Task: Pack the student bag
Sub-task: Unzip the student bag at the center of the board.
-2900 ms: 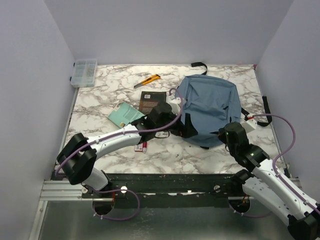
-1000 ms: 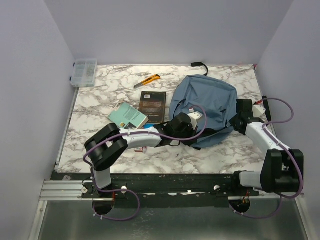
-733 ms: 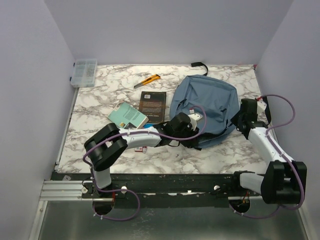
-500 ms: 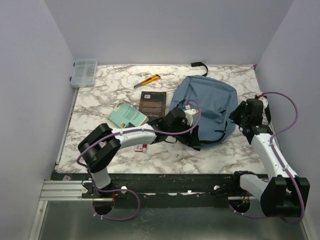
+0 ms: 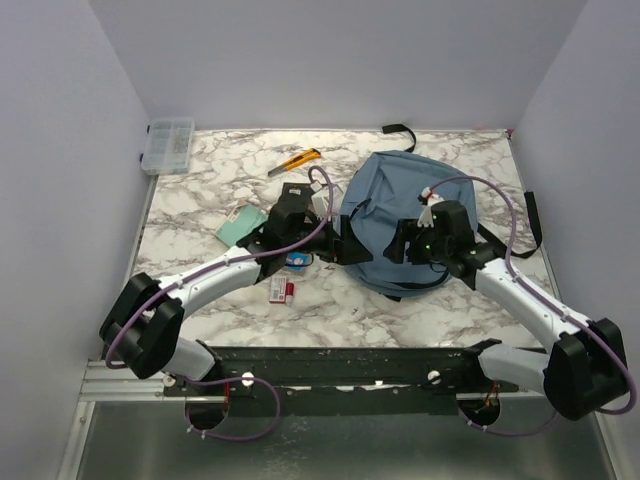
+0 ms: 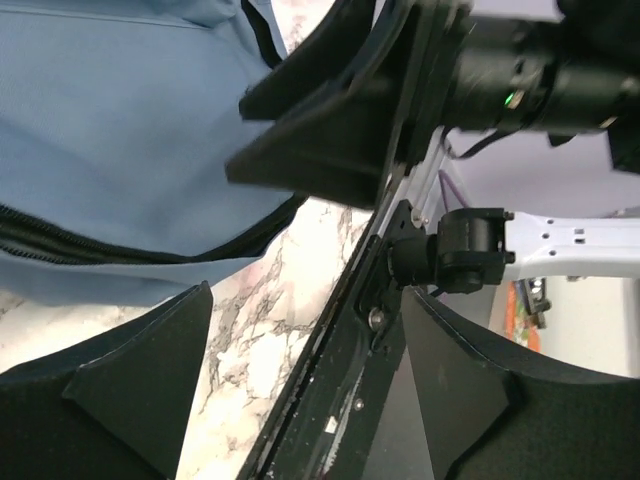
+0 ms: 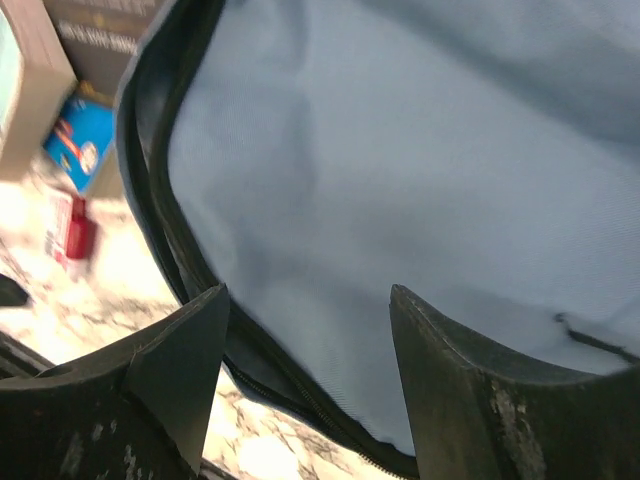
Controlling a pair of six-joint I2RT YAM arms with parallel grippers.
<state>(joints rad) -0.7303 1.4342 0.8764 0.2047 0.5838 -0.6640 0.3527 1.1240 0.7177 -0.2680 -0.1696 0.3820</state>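
The student bag [image 5: 410, 205] lies flat at the middle right of the table, dusty blue with a dark zipper line [image 6: 100, 250] along its near edge. My left gripper [image 5: 345, 249] hovers at the bag's left edge, open and empty; in the left wrist view it [image 6: 305, 345] frames bare marble and the table's front rail. My right gripper [image 5: 396, 249] hangs over the bag's near part, open. In the right wrist view it [image 7: 305, 305] stands above blue fabric [image 7: 380, 150] with nothing between its fingers [image 7: 455, 390].
Left of the bag lie a dark book [image 5: 305, 197], a teal book [image 5: 238, 222], a blue packet [image 5: 298, 260] and a small red and white item [image 5: 280, 290]. A yellow cutter [image 5: 295, 160] and a clear box [image 5: 168, 145] sit at the back left. Black straps [image 5: 530, 215] trail right.
The right gripper went from shut to open and let go of the bag. The left one drew back leftward. The right arm swung from the bag's right side to over its near part.
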